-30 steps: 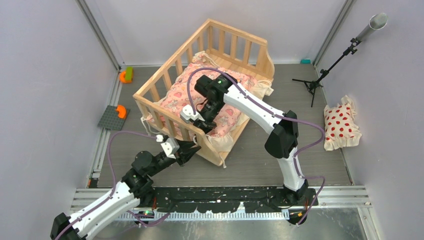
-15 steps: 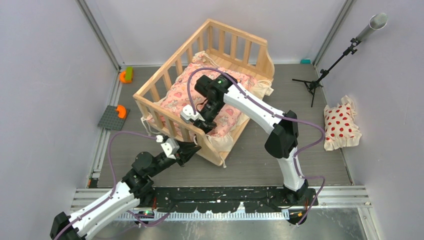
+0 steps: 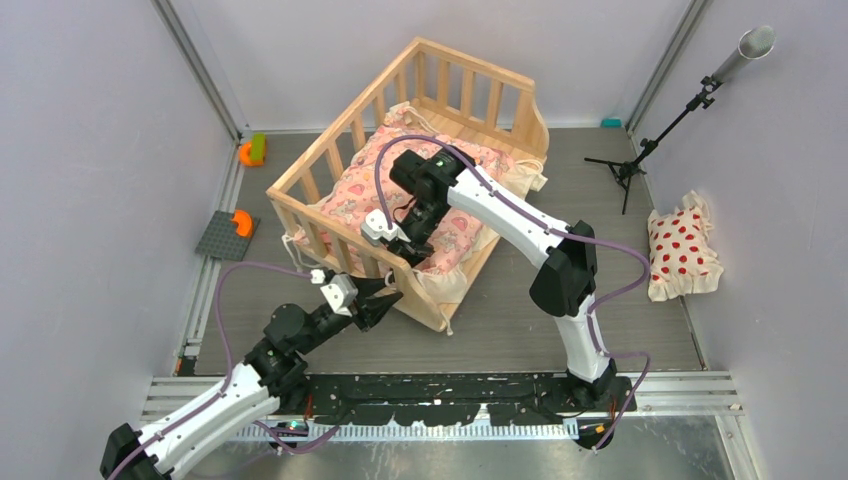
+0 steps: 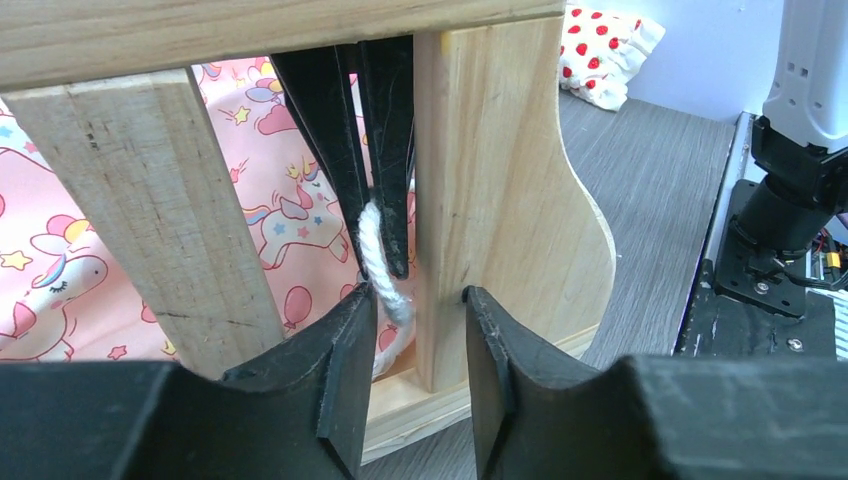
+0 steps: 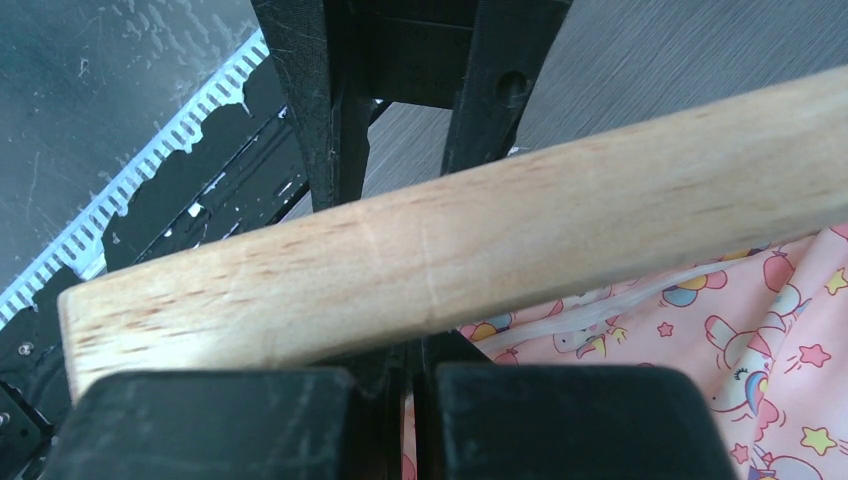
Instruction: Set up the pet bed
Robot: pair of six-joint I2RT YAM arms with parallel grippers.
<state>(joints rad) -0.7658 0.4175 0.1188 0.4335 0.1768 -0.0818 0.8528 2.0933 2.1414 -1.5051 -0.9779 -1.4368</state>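
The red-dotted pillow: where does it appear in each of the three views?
Top external: pillow at the right edge, by the wall.
Left wrist: pillow at top right, beyond the bed's end board.
Right wrist: not in it.
Shared landmark: the bed's wooden rail, in all three.

- This is looking like a robotics lab test cell, not a home.
- Plain grey panels (image 3: 90, 150) in aluminium posts (image 3: 195, 70) are boxing in the table (image 3: 520, 335).
- Two cabled robot arms (image 3: 505, 215) are sitting bolted to a slotted metal rail (image 3: 680, 385) along its near edge.
- A black tripod stand (image 3: 640, 160) is standing near its far right corner.
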